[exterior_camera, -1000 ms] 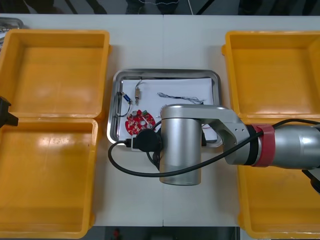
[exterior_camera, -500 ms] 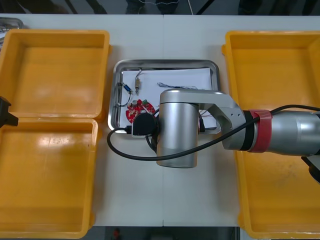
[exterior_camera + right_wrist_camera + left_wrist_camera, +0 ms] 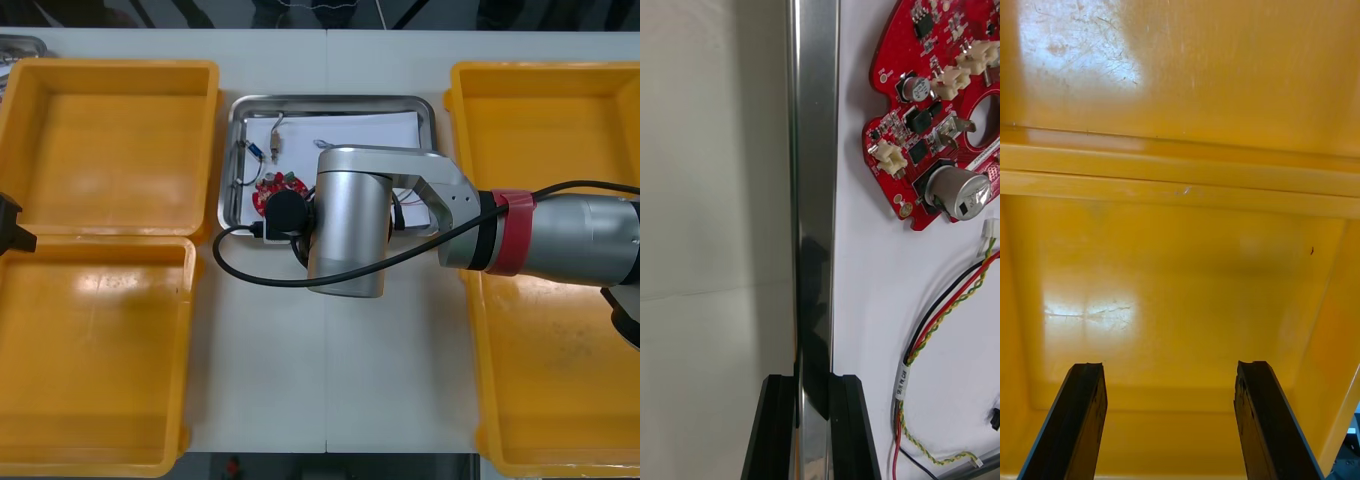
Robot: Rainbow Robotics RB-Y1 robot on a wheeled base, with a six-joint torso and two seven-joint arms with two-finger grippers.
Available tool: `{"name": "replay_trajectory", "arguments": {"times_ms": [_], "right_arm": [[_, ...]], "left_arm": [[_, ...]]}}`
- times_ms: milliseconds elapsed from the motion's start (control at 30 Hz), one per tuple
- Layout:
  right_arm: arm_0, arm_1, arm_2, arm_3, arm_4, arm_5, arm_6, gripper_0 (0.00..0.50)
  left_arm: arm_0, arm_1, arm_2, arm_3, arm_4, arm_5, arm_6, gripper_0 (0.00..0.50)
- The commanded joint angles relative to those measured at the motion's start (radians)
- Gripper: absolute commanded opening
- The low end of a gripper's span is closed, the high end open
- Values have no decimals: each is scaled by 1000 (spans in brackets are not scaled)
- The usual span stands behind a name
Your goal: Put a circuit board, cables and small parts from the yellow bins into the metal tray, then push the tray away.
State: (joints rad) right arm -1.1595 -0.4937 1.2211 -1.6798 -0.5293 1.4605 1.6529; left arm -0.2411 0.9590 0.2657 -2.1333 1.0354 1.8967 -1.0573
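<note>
Tray (image 3: 330,99) crosswise (rim in right tool (image 3: 811,384))

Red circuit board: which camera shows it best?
The right wrist view: the circuit board lies close up in the metal tray, its components plain, one edge cut off. The front view shows it small, partly behind the right arm. The left wrist view looks into a yellow bin.

Hardly any text can be read anywhere. The round red circuit board (image 3: 940,112), lying in the metal tray (image 3: 814,150), carries tiny white printing beside its parts, too small to make out. A white sleeve label (image 3: 902,379) on the red and yellow cable (image 3: 955,307) bears dark lettering ending in "CAN".
</note>
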Motion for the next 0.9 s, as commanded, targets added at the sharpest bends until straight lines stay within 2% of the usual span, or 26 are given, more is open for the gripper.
{"name": "replay_trajectory", "arguments": {"times_ms": [33,567,733,900], "right_arm": [[-66,32,12,25,18,-28,28,0],[-98,53,-22,166,31,-111,68,0],[-100,57,-32,226,31,-196,88,0],[-109,57,-34,255,31,-227,107,0]], "left_arm": [[14,46,32,-28,8,-10,-98,500],[14,46,32,-28,8,-10,-98,500],[14,46,32,-28,8,-10,-98,500],[14,46,32,-28,8,-10,-98,500]]}}
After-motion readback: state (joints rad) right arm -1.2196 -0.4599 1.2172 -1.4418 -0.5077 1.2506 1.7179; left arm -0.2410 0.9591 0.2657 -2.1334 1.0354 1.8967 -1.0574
